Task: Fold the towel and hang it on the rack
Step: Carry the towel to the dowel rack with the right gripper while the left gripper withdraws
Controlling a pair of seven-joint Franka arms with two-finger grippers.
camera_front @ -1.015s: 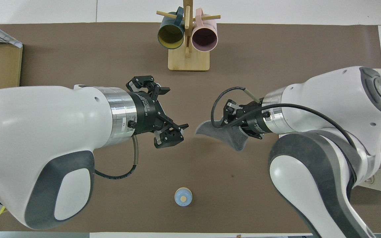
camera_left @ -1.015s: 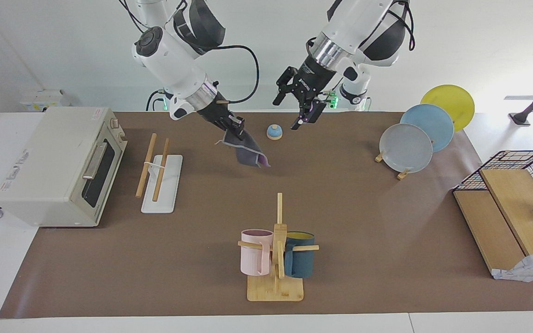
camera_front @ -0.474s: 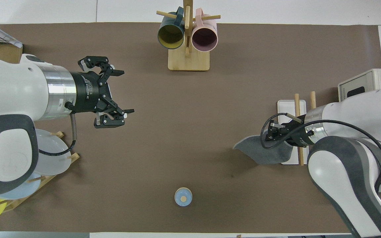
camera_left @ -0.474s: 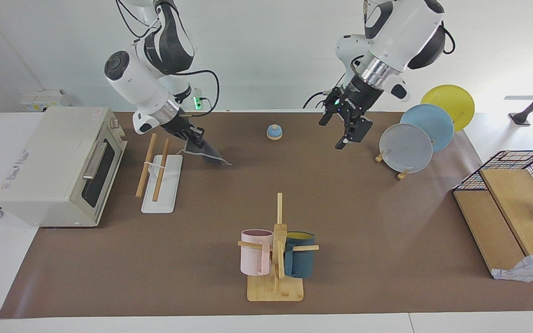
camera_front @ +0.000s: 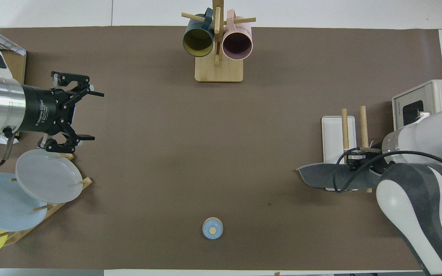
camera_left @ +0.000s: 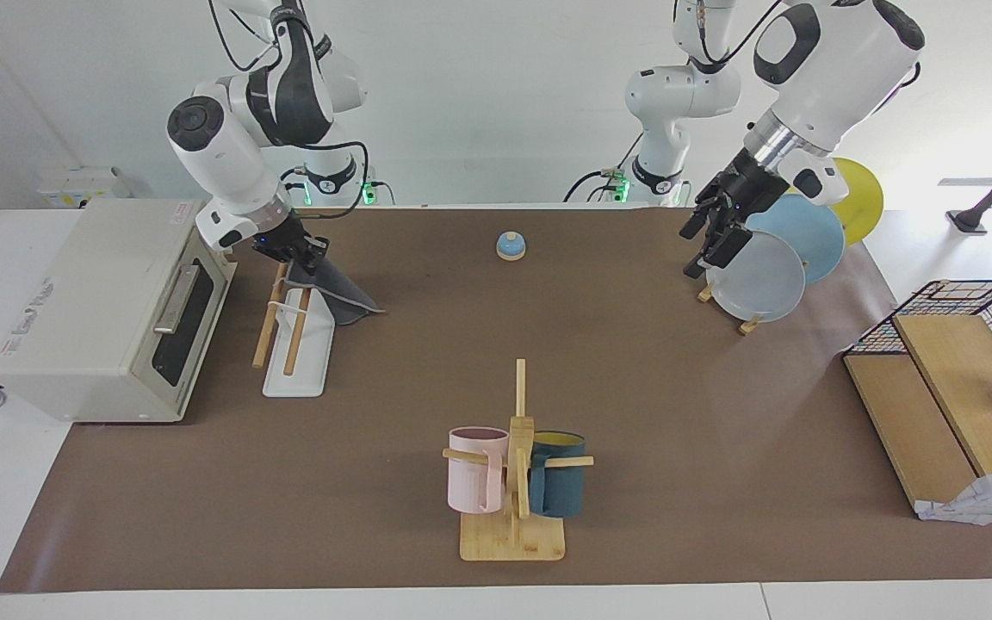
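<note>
Since the earlier frames both arms have swung apart. Carrying the towel, the right hand (camera_left: 302,254) has travelled from mid-desk to the rack, while the left hand (camera_left: 714,232) has pulled away toward the plates.

At the upper left of the facing view, the right hand is clenched on one edge of the towel (camera_left: 334,293), directly over the rack's (camera_left: 296,331) end nearest the robots. Dark grey side showing, the towel slopes down from the hand across the wooden rods there, and its free corner trails onto the brown desk (camera_left: 634,413) beside the rack, toward the middle. In the overhead view the towel (camera_front: 322,176) covers the lower end of the rack (camera_front: 333,134) at the right of the frame, and the hand itself is hidden under the arm's cables. A toaster oven (camera_left: 108,310) stands just beside the rack, at the left edge of the facing view.

At the upper right of the facing view, the left hand hangs released, fingers spread, over the stand of plates (camera_left: 759,275); the overhead view shows it (camera_front: 79,115) at the left edge, above the plates.

A small blue bell (camera_left: 511,246) sits at top centre, and a mug tree (camera_left: 515,482) with two mugs at bottom centre.
</note>
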